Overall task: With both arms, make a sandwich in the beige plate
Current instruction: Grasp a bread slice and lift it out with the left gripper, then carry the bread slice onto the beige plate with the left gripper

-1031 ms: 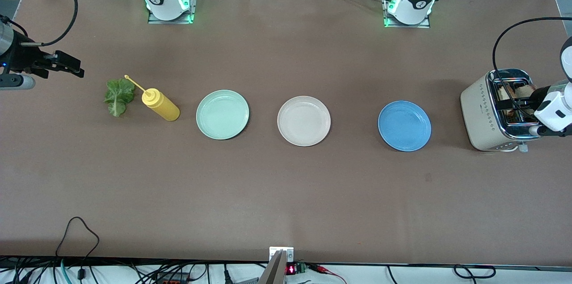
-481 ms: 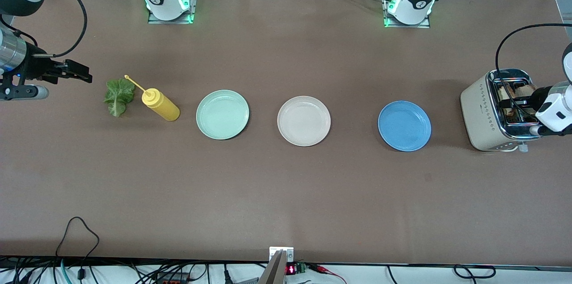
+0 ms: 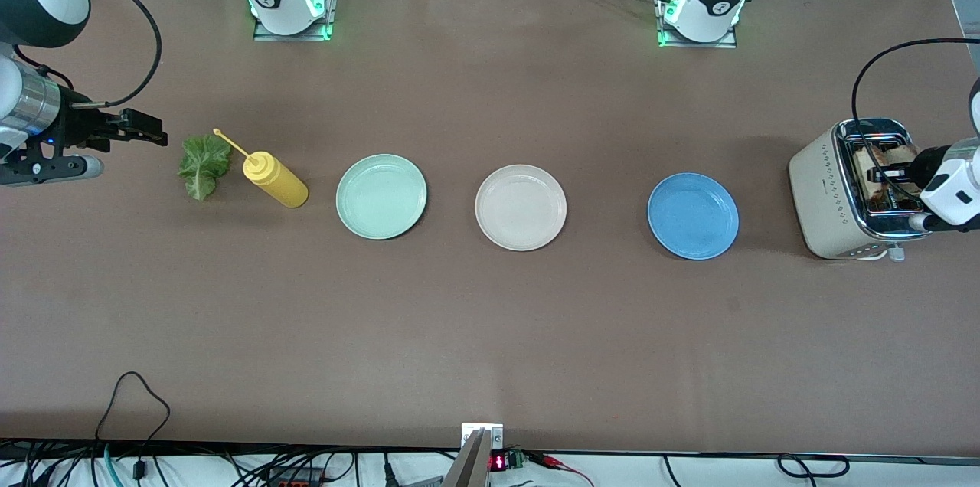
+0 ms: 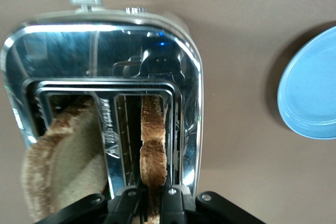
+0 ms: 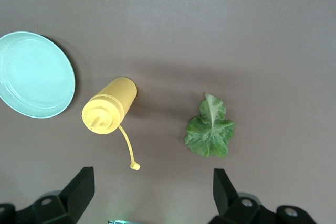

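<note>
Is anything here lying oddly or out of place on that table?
Little stands out. A lettuce leaf lies bare on the table beside the yellow squeeze bottle, whose cap dangles open on its strap. All three plates are empty, and nothing looks spilled or broken.

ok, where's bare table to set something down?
Bare table between the plate row and the front camera. Gaps flank the beige plate, beside the green plate and blue plate. Crowded around lettuce and mustard bottle.
</note>
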